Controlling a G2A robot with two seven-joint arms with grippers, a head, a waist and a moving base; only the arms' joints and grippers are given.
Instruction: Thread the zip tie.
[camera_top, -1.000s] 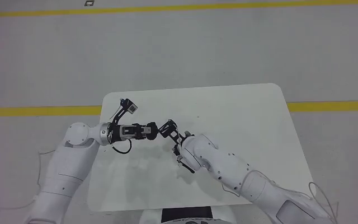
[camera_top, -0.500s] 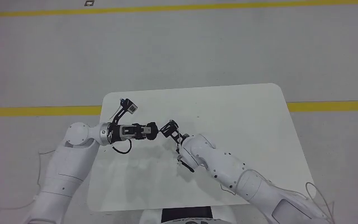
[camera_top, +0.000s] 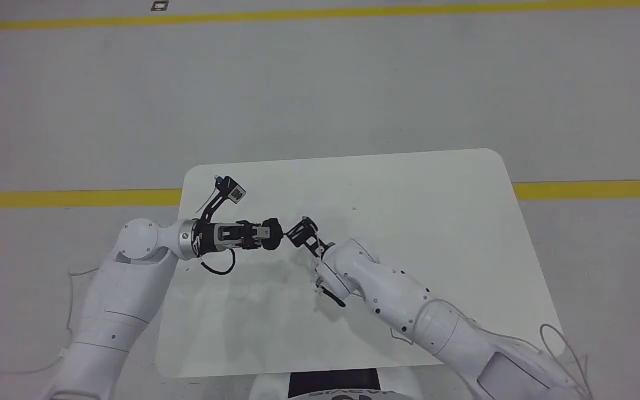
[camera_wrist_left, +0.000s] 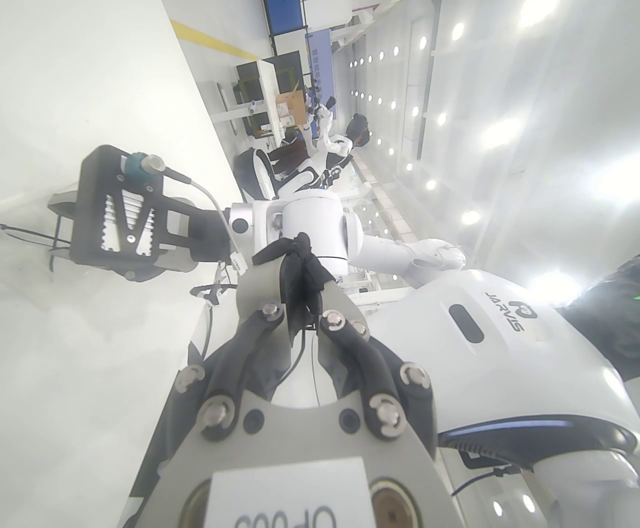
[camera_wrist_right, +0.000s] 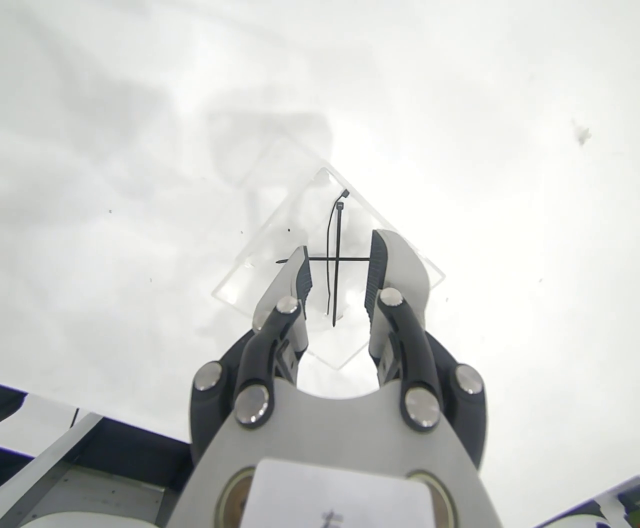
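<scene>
The left gripper (camera_top: 268, 235) has stayed put, its fingers pressed together on a black bunch (camera_wrist_left: 300, 260) I cannot identify. The right gripper (camera_top: 303, 231) has lowered toward the counter, probably lining up. Its wrist view resolves what the top view blurs: spread fingers (camera_wrist_right: 302, 275) straddling the zip tie (camera_wrist_right: 336, 235) on a clear plate (camera_wrist_right: 270, 250) on the counter (camera_top: 430, 200).

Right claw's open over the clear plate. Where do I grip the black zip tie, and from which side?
Probably mid-strap, away from the head, coming straight down. The black plastic zip tie seems to lie flat on the clear square plate, its strap running lengthwise between the open fingers of the right claw, so closing pinches its narrow width.
</scene>
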